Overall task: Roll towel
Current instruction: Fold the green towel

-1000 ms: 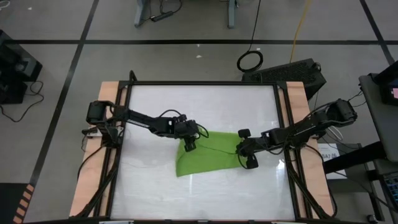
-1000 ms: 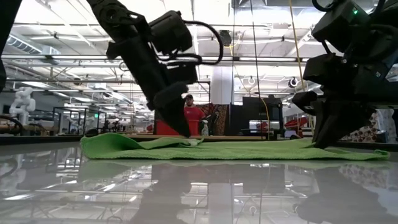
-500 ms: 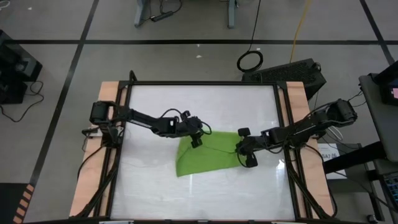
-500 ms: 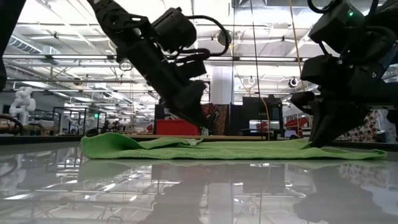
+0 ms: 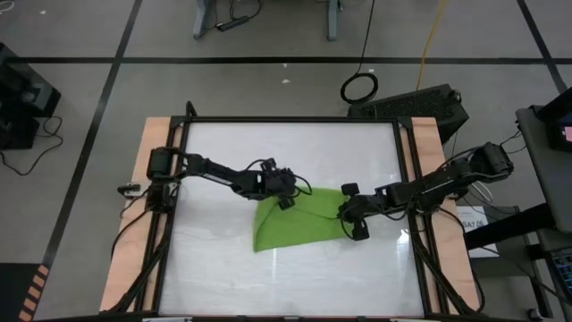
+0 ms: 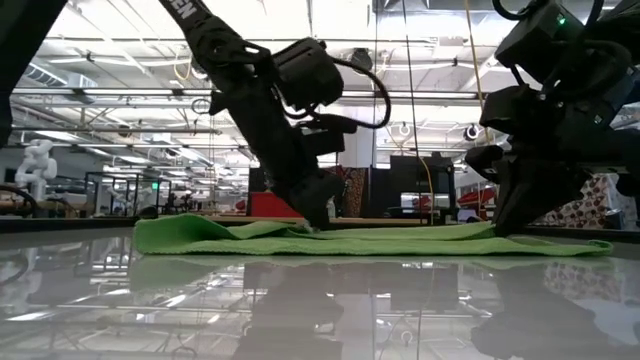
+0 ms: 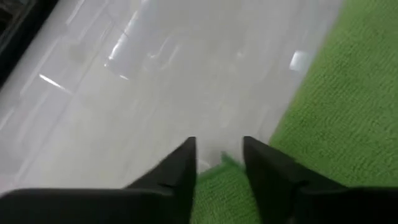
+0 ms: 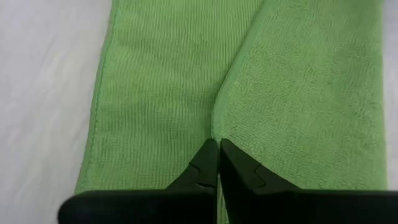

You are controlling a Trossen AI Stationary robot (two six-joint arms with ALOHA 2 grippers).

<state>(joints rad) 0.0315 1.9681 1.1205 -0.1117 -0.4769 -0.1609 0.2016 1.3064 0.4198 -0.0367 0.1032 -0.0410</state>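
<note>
The lime-green towel (image 5: 295,224) lies flat on the white table, right of its middle, and also shows in the low view (image 6: 380,240). My left gripper (image 5: 288,197) is open and down at the towel's far left corner (image 7: 221,165). One finger stands on each side of that corner, and I cannot tell whether they touch it. My right gripper (image 5: 345,215) is at the towel's right end, low on the cloth (image 6: 503,228), shut on a crease. My right gripper pinches a raised crease of the towel (image 8: 215,127) between its two shut fingertips (image 8: 205,158), near the cloth's right end. The fingers slant down from the table's right side. The crease runs on away from the tips, and the rest of the towel lies flat on the table.
The white tabletop (image 5: 223,152) has bare room left, far and near of the towel. Wooden rails (image 5: 156,143) (image 5: 427,152) and a black frame border it. The room beyond shows in the low view.
My left gripper has moved a little toward the table's right and far edges, and is low at the towel's far left corner. The towel stays flat where it was.
</note>
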